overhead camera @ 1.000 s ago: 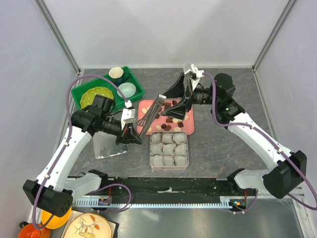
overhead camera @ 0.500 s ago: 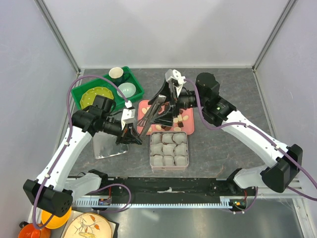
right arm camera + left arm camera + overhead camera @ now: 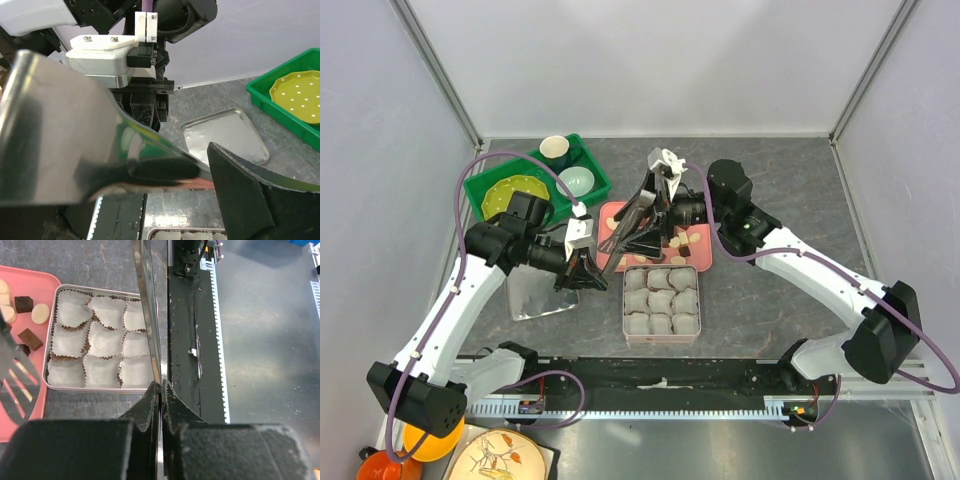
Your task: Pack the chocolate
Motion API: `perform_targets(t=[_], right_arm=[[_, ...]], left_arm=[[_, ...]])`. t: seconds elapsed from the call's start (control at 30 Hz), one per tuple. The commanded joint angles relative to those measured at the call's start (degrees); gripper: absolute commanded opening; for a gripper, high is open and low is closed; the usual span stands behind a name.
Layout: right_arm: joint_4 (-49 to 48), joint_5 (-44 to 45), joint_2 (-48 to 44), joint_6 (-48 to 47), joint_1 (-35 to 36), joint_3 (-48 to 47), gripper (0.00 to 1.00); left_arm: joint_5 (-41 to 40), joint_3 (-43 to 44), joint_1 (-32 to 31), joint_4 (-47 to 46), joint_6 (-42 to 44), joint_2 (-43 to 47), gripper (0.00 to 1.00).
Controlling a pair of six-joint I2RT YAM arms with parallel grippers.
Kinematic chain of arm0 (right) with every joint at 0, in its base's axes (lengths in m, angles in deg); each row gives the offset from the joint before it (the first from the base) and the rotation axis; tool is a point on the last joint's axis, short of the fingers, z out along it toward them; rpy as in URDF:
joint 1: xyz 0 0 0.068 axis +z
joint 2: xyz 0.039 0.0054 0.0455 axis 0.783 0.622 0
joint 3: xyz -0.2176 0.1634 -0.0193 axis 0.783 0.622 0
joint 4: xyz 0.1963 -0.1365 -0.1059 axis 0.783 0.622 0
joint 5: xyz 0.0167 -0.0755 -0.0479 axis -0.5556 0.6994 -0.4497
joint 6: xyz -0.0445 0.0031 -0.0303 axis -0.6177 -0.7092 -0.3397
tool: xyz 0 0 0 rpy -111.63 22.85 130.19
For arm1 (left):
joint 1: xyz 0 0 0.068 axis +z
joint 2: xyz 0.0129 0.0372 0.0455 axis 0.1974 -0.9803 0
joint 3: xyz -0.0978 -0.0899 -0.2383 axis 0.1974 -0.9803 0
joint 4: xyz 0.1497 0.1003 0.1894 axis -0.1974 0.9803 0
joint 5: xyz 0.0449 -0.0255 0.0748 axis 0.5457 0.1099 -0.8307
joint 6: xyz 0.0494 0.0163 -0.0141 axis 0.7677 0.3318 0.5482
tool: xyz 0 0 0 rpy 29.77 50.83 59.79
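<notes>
You're looking down on a dark grey, stone-patterned tabletop (image 3: pixel 770 180) closed in by plain pale panels: a back wall (image 3: pixel 660 60), a left wall (image 3: pixel 370 150) and a right wall (image 3: pixel 920 150). Slim metal posts (image 3: pixel 440 75) run up both far corners. A black rail (image 3: pixel 720 375) lines your near edge, and beyond it lies a brushed grey metal surface (image 3: pixel 720 450). The light is soft and even.

— Entry one: what is the tray (image 3: pixel 30 280) showing?
— It is showing pink; the chocolate (image 3: pixel 23 303) is showing dark brown and cream.
— And the rest?
— Paper cups (image 3: pixel 105 340) are showing white, the tin (image 3: pixel 100 290) and tongs (image 3: pixel 75 140) silver, the bin (image 3: pixel 300 125) green, and the plate (image 3: pixel 297 95) yellow, dotted white.
</notes>
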Motion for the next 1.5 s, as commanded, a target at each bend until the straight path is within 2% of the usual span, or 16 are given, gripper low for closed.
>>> perform_targets(t=[0.0,0.53,0.67,0.87,1.1,1.33,1.47], right_arm=[[-5.1,0.7,1.0,2.2,1.5,0.3,0.89],[-0.4,7.3,0.9,1.5,3.0,0.6,0.77],[4.2,10.0,1.7,-1.1,4.6,-1.1,0.76],[4.1,11.4,1.3,-1.7,5.2,-1.3,0.73],[-0.8,11.2,0.4,1.0,5.3,-0.3,0.67],[-11.8,13.0,-0.2,6.6,5.5,4.3,0.51],[-13.4,14.4,-1.1,6.5,5.7,5.9,0.43]], left_arm=[[1.9,0.7,-0.2,-2.1,-1.6,1.2,0.01],[-0.1,0.2,-0.2,-4.6,-4.2,1.4,0.01],[-0.3,0.0,-0.3,-5.5,-5.0,1.3,0.02],[-0.5,-0.2,-0.3,-5.6,-5.3,1.5,0.02],[-1.3,-0.6,-0.2,-6.5,-5.9,1.6,0.02],[-3.0,-1.3,-0.3,-8.9,-8.1,1.6,0.02],[-6.0,-0.8,-0.2,-10.7,-10.9,1.5,0.13]])
